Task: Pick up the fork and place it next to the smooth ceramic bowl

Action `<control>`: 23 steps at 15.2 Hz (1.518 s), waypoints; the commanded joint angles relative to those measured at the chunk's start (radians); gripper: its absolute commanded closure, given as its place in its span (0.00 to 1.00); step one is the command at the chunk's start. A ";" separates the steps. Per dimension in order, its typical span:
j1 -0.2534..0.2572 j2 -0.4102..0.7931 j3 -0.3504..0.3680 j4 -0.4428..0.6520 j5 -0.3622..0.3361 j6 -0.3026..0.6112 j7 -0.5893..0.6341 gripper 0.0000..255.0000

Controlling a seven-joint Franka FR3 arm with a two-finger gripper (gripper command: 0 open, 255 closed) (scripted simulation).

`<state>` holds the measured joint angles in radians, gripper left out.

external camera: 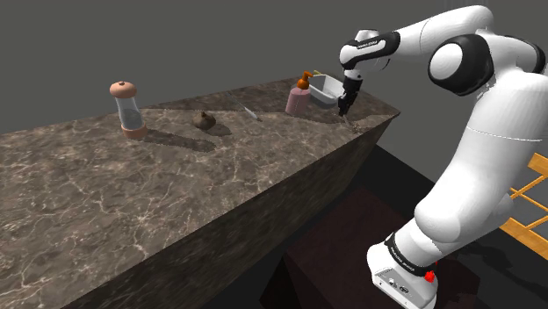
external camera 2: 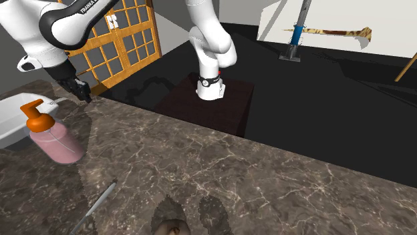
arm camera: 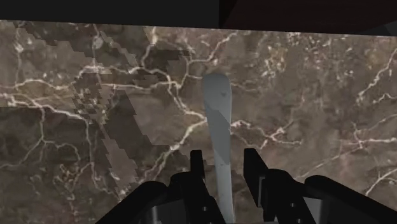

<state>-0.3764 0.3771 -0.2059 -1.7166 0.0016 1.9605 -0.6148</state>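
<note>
Reading along the long marble surface [external camera: 105, 202] from the shoulder view's left: first there's a clear shaker with a tan cap [external camera: 126, 107], upright and on its own. Then comes a little brown lump [external camera: 205, 121] I honestly can't identify, then a slim grey utensil [external camera: 250, 111] lying flat, apart from the rest. Further along stands a pink soap bottle with an orange pump [external camera: 300, 95], and just beside it the white bowl [external camera: 327, 86], both near the surface's far end. The white arm [external camera: 474, 132] bends over from the right and hangs its black jaws low over the marble right next to the bowl, on the side away from the soap bottle. The jaws are spread and pinching nothing. In the wrist view the grey fork [arm camera: 216, 127] runs through the gap between them with a sliver of marble showing on each side. It looks to lie flat on the surface close by the bowl, rounded end pointing away from the hand. Off to the right, behind the arm, is an orange wooden frame [external camera: 527, 206].
</note>
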 commanded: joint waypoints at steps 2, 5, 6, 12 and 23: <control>-0.002 0.016 0.001 -0.020 0.003 0.035 -0.001 1.00; -0.003 0.034 0.002 -0.035 0.006 0.068 -0.001 1.00; -0.004 0.044 0.003 -0.043 0.008 0.086 -0.001 1.00; -0.004 0.044 0.004 -0.043 0.008 0.086 -0.001 1.00; -0.001 0.016 0.002 0.021 0.002 -0.005 0.002 0.00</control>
<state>-0.3810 0.4070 -0.2038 -1.7078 0.0064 1.9823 -0.6174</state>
